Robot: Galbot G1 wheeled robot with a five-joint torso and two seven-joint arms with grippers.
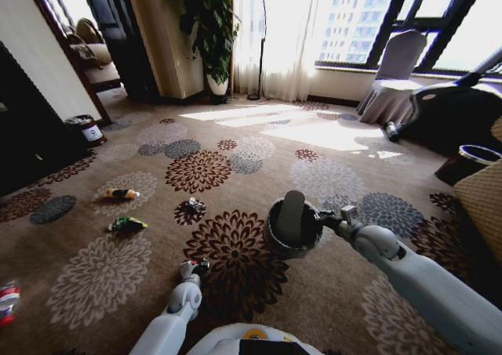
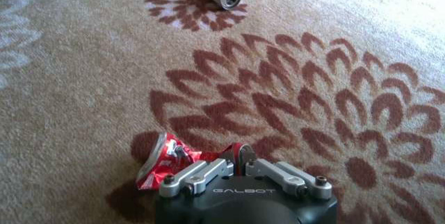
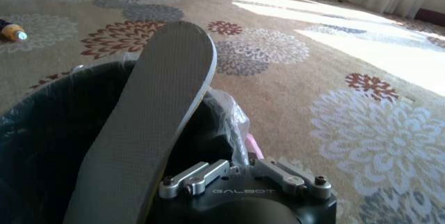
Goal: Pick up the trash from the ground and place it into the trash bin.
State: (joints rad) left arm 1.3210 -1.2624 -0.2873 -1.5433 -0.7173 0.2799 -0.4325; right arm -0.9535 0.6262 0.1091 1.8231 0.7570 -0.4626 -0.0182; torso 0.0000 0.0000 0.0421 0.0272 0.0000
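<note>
**Left arm low over crushed can**

The left gripper (image 2: pixel 238 157) reaches down to the carpet (image 2: pixel 83 104), jaws clamped on a crushed red can (image 2: pixel 161 159). The right gripper (image 3: pixel 240 168) — arm stretched forward — grips the trash bin (image 1: pixel 292 241) by its liner rim; a grey insole (image 3: pixel 149 125) sticks out.

Left claw (image 2: pixel 240 164) hides part of crushed red can (image 2: pixel 161 159).

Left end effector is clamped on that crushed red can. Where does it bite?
Probably across the crushed red can at its flattened middle, coming down at a slant. It is squashed, rim tilted up, between the jaws of the left end effector.
</note>
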